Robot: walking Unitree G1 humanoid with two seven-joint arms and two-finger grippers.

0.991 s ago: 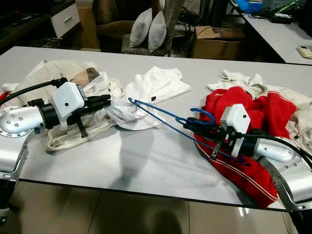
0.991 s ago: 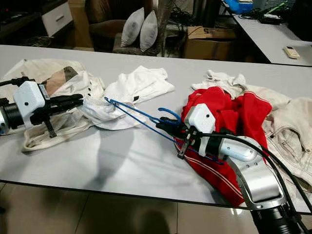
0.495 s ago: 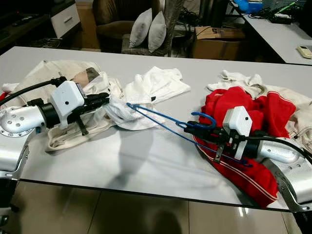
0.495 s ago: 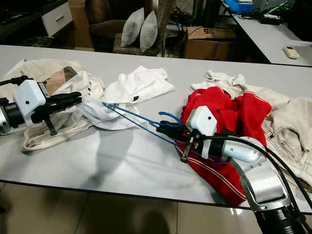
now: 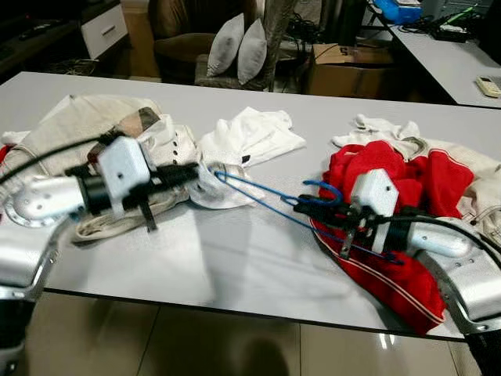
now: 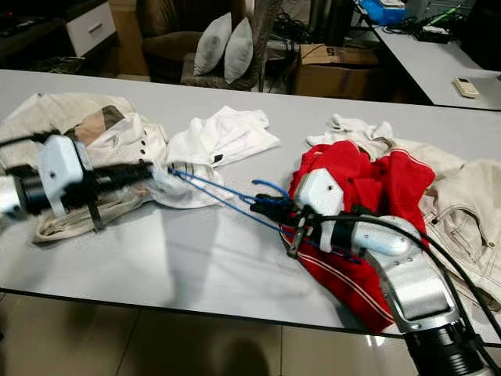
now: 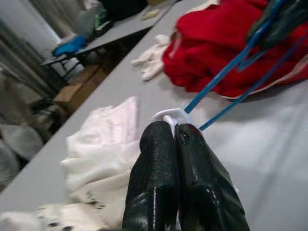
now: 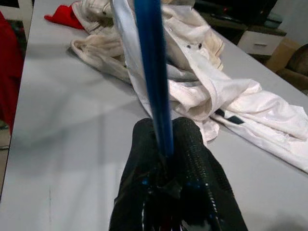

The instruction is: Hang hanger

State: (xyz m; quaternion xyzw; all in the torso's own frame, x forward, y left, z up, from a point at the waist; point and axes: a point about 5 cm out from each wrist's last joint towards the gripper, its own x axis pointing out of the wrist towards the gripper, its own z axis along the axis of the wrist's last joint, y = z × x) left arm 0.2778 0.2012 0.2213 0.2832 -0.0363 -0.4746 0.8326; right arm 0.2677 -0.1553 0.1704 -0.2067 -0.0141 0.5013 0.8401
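**Blue hanger spanning between both grippers over the grey surface**

The right gripper [image 5: 307, 208] is holding the blue wire hanger [image 5: 266, 200] near its hook, which is curling up just above the black fingers [image 8: 192, 159]. In the right wrist view the jaws are pressing together on the blue wire, which is running straight out from between them. The hanger is stretching across the grey surface [image 5: 235, 266] towards the robot's left, its far corner reaching into the folds of a white shirt [image 5: 243, 141].

The left gripper [image 5: 192, 172] is meeting that corner. In the left wrist view its jaws are closed tight on a pinch of the white fabric [image 7: 171, 115], and the blue wire [image 7: 226, 72] is emerging right beside the pinched cloth, so the shirt's edge is sitting against the hanger's end.

A cream garment [image 5: 86, 125] with a checked lining is lying behind the left arm. A red jacket [image 5: 407, 180] with white stripes is lying crumpled under and behind the right arm, with a beige garment [image 6: 462, 196] just beyond it. Past the surface, two grey cushions [image 5: 239, 43] are resting on a dark chair.
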